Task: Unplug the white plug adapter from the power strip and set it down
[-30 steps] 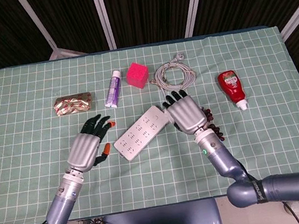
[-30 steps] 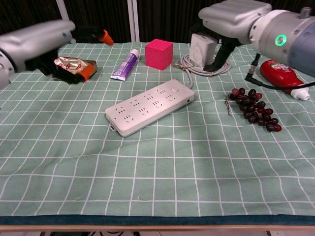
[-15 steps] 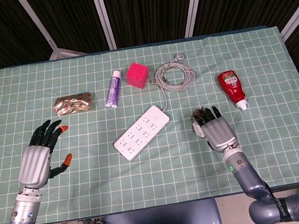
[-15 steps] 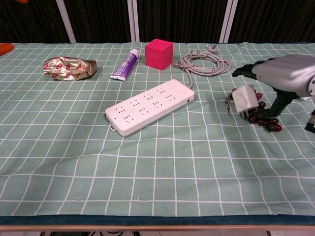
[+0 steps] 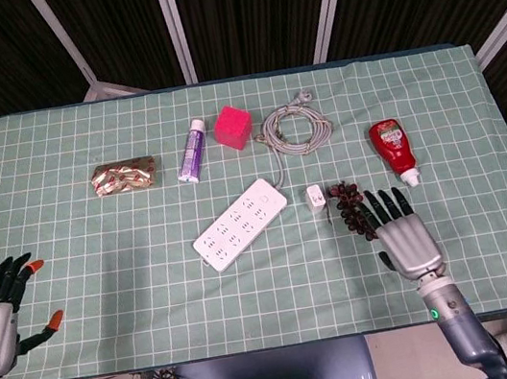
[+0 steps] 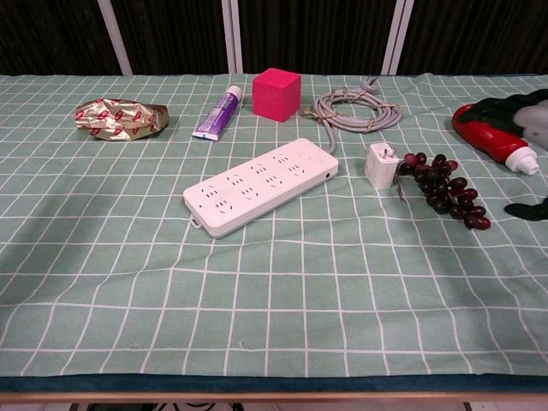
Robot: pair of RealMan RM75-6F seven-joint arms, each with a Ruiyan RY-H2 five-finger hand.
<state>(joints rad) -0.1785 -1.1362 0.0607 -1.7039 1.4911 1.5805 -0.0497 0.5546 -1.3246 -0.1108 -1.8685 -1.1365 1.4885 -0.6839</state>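
bright, even overhead light | soft faint shadows | sharp focus | dark backdrop

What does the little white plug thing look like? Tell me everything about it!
The white plug adapter is a small, boxy cube of smooth white plastic with rounded edges. Two thin metal prongs stick up from its top end. It is unplugged and lies on the green checked tablecloth, between the power strip and the bunch of dark grapes. It sits very close to the grapes' stem, though contact is unclear. No hand holds it.
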